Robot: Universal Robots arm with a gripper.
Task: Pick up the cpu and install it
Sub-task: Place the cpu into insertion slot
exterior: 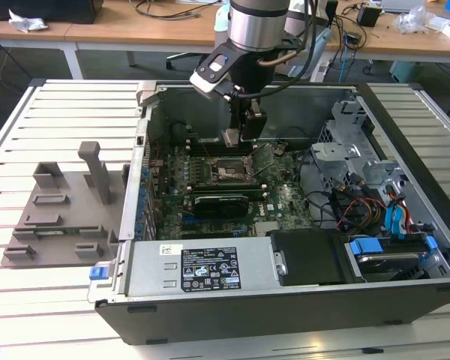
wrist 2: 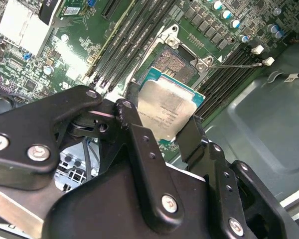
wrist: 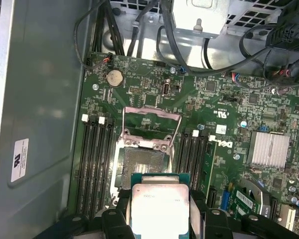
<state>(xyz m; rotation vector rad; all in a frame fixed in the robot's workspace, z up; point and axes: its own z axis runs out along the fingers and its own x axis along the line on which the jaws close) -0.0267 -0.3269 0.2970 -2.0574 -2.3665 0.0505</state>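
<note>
Black fingers point(wrist 2: 139, 139) pinch the cpu point(wrist 2: 167, 112) by two opposite edges, hanging it inside the open case point(exterior: 285, 307), upper middle of the exterior view, close above the bare socket point(wrist 2: 178, 63); I'd judge it needs squaring to that socket and a level, gentle lowering.

Open case point(exterior: 210, 315) on the counter point(exterior: 45, 315), tray point(exterior: 60, 217) beside it.
The tray lies at the exterior view's left of the case; inside, the pincer point(wrist 2: 159, 119) grips the cpu point(wrist 2: 167, 112) above the motherboard point(exterior: 285, 202), near its socket point(exterior: 226, 172).

Dull silver metal tops the cpu point(wrist 2: 165, 109); the motherboard point(wrist: 229, 124) is glossy green, the case wall point(wrist: 45, 99) matt grey metal.
</note>
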